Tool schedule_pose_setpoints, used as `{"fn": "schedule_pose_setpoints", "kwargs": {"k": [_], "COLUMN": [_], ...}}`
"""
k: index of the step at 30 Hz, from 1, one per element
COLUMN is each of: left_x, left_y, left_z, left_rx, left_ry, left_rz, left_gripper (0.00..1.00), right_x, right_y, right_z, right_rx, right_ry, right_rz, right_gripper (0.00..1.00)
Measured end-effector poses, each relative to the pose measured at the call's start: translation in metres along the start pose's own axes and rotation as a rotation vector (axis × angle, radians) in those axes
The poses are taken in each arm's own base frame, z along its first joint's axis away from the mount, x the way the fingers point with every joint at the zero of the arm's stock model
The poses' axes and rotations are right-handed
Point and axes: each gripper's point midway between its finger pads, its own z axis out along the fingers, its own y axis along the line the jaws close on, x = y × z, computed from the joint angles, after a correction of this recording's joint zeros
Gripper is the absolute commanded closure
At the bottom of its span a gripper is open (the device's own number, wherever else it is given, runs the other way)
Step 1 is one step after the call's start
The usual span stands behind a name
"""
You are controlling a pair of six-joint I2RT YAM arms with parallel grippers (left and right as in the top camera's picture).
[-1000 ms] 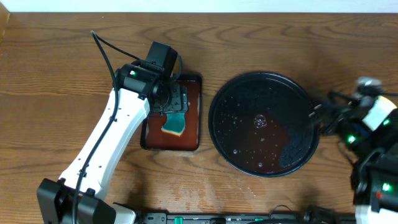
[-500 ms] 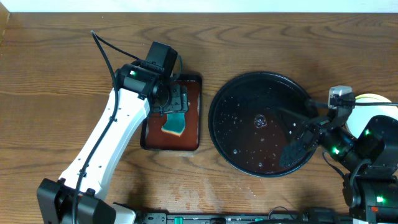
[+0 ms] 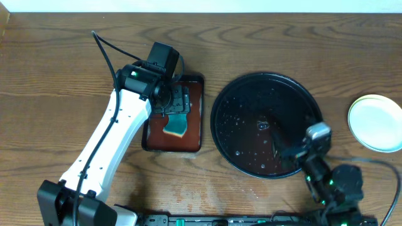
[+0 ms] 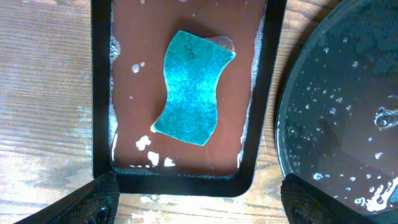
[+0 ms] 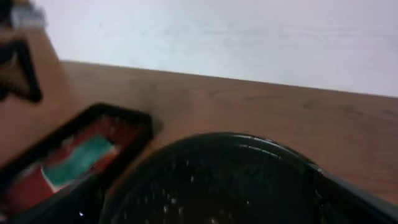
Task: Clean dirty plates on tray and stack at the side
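From above, you have the plates [image 3: 375, 122] on the table [image 3: 56, 69] to the right of the round black tray [image 3: 251, 94], apart from its rim. They read as one pale disc with a yellowish edge showing underneath, so you cannot count the stack from here. Neither wrist camera sees them. The black tray holds no plate, only water drops and a reddish film toward its near side. Your left gripper [image 4: 199, 194] hangs over the smaller brown tray [image 4: 102, 93], and only its wrist view shows its state: the two dark fingertips [image 4: 99, 199] sit at the bottom corners of the picture, spread wide and holding nothing. That view also shows the teal sponge [image 4: 191, 88] lying curled in soapy water in the brown tray. Your right gripper [image 5: 208, 199] reaches in over the near right part of the black tray. Its wrist view is blurred, but the fingers stand far apart at the lower corners, with nothing between them.
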Motion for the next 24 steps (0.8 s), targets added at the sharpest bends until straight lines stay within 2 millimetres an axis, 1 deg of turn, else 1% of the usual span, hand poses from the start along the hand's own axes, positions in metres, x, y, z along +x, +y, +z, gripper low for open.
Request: {"fn": "schedule_pose_setpoints", "kwargs": {"k": [1, 3, 7, 11, 13, 18, 21, 24], "left_x": [0.000, 0.000, 0.000, 0.000, 0.000, 0.000, 0.000, 0.000], "left_y": [0.000, 0.000, 0.000, 0.000, 0.000, 0.000, 0.000, 0.000], "left_z": [0.000, 0.000, 0.000, 0.000, 0.000, 0.000, 0.000, 0.000], "left_rx": [0.000, -0.001, 0.000, 0.000, 0.000, 0.000, 0.000, 0.000], "left_ry": [0.000, 0.000, 0.000, 0.000, 0.000, 0.000, 0.000, 0.000], "left_rz": [0.000, 0.000, 0.000, 0.000, 0.000, 0.000, 0.000, 0.000], "left_gripper": [0.16, 0.16, 0.16, 0.16, 0.16, 0.16, 0.16, 0.16], "right_x": [0.006, 0.010, 0.009, 0.026, 0.032, 0.036, 0.041, 0.042], "right_y": [0.001, 0.000, -0.003, -0.007, -0.008, -0.010, -0.010, -0.011], "right_z": [-0.003, -0.008, -0.014, -0.008, -0.007, -0.006, -0.005, -0.005], "right_rx": [-0.002, 0.013, 0.037, 0.045, 0.051, 0.055, 0.056, 0.059], "right_ry": [-0.016, -0.053, -0.141, -0.118, -0.117, -0.110, -0.087, -0.086], "right_rz": [-0.020, -0.048, -0.086, -0.091, -0.094, -0.096, -0.091, -0.091], "right_gripper": [0.01, 0.01, 0.01, 0.01, 0.01, 0.01, 0.01, 0.01]}}
